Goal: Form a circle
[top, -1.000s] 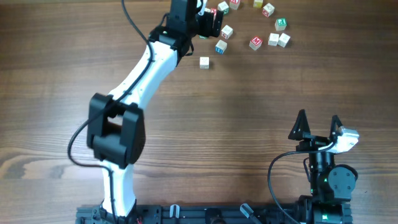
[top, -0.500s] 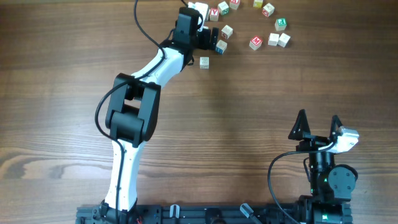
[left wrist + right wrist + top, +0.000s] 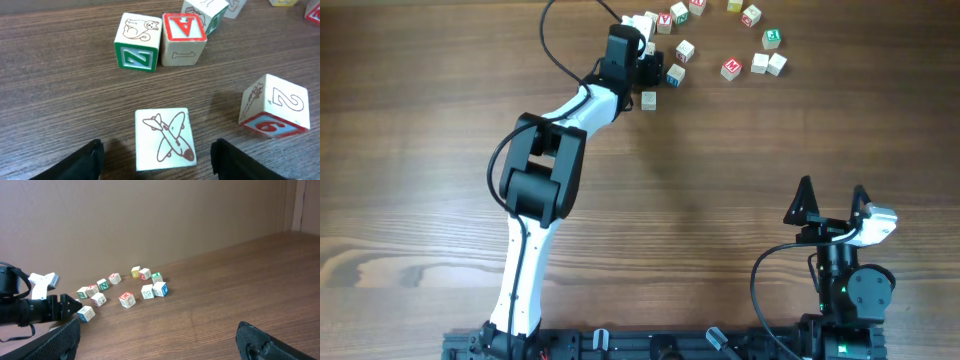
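Since a second ago, the left arm (image 3: 545, 170) has folded up and moved back a little toward the near side of the worktop (image 3: 740, 200), and the left pincer (image 3: 159, 162) has come down around the plane block (image 3: 164, 139). Its two tips are apart, one on each side of the block, with a little gap on both sides, so nothing is held yet. The right pincer (image 3: 832, 195) sits wide apart near the front, well away from all the blocks. The circle (image 3: 759, 63) is not a full ring. It is a small bunch of blocks at the far edge, off to the right of the left pincer, with a red M block (image 3: 731, 69) in it. The plane block lies about square between the tips, so I think a squeeze should not make it twist or pop out. Only the ends of the tips reach it, so the hold may be weak and it could slip on the way. The 2 block (image 3: 272, 105) is near one tip and could get bumped. Set down too hard, the plane block could knock the bunch and spoil its shape.
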{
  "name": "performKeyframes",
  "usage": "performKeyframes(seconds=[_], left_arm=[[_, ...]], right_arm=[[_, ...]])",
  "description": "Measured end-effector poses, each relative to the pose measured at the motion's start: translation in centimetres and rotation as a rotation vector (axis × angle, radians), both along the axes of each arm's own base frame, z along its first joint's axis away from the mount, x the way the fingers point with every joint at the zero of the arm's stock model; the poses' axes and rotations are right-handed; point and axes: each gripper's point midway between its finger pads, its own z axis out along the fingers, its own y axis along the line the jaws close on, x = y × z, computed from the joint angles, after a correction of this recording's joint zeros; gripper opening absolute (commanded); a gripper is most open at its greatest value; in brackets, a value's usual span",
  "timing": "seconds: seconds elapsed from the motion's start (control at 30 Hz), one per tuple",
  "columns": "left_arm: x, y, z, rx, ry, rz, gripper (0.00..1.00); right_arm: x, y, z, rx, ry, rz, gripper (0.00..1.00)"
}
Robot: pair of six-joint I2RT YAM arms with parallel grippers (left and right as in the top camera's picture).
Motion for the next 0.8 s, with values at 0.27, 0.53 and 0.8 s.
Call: performKeyframes(seconds=[0.27,0.53,0.8], left_arm=[[0.6,-0.2,1.0,-0.018,-0.044,0.001,0.27],[0.5,-0.2,0.8,-0.015,-0.036,0.000,0.25],[-1.4,-0.1,3.3,0.016,0.045,-0.009,0.27]], right_arm=[[0.0,0.0,0.0,0.000,0.000,0.000,1.00],[0.0,0.0,0.0,0.000,0.000,0.000,1.00],[0.0,0.0,0.0,0.000,0.000,0.000,1.00]])
